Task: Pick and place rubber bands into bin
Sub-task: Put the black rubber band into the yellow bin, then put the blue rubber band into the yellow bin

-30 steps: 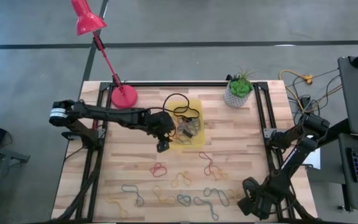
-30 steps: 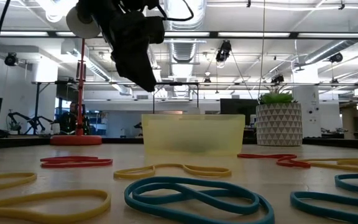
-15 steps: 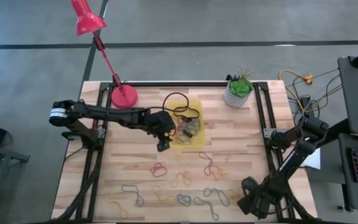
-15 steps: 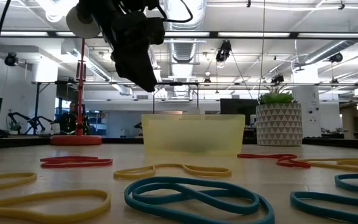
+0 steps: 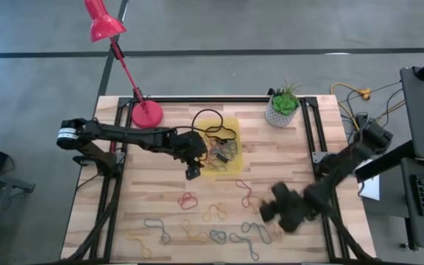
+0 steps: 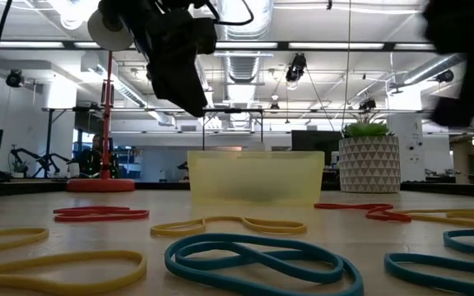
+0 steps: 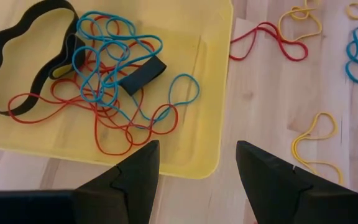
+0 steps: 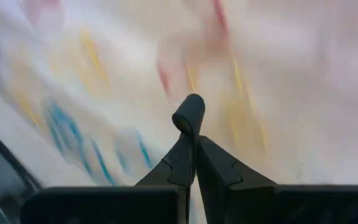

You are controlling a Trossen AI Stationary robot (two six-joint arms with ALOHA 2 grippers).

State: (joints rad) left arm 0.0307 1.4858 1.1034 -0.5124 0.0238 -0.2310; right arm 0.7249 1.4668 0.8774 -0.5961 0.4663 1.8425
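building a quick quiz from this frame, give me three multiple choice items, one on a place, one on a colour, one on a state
1. Where is the left gripper?
A. at the bin's near left corner
B. beside the plant pot
C. off the table

2. What colour is the wide band in the bin?
A. green
B. black
C. white

3. How are the right gripper's fingers?
A. wide apart
B. clamped on a blue band
C. shut on a black band

Answers:
1. A, the high view puts it at the yellow bin's near left corner.
2. B, the left wrist view shows a broad black loop at the bin's edge.
3. C, the right wrist view shows both fingers meeting on a folded black band.
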